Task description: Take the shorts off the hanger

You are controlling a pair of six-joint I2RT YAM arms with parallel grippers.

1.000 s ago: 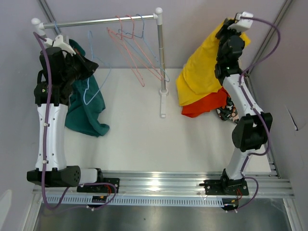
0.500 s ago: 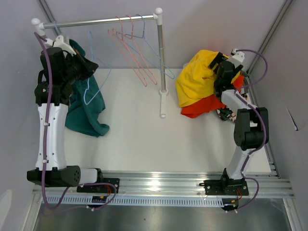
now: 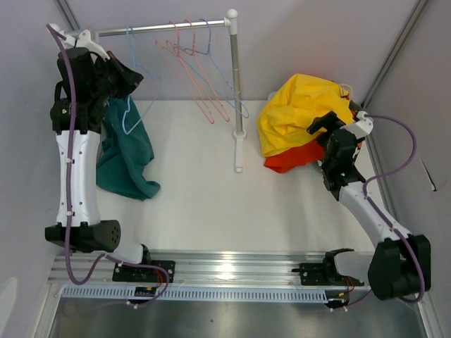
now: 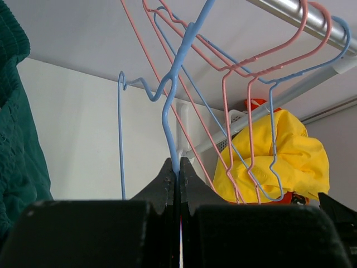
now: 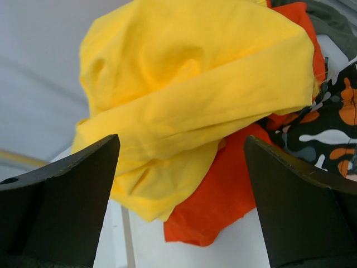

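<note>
Left gripper (image 4: 176, 170) jaws are pinching together on the blue hanger (image 4: 165, 117) wire, likely putting the empty hanger back on the rail. The teal shorts are hanging beside the arm, hem pooling on the table (image 3: 204, 204). Right gripper (image 5: 181, 142) is gaping wide, gripping nothing, facing the pile: yellow shorts (image 5: 189, 84) on top, red-orange shorts (image 5: 217, 206) underneath, patterned shorts (image 5: 329, 128) behind. Olive shorts (image 5: 334, 19) are mostly buried. Can't tell whether teal is hooked on another hanger, since the arm is blocking.
</note>
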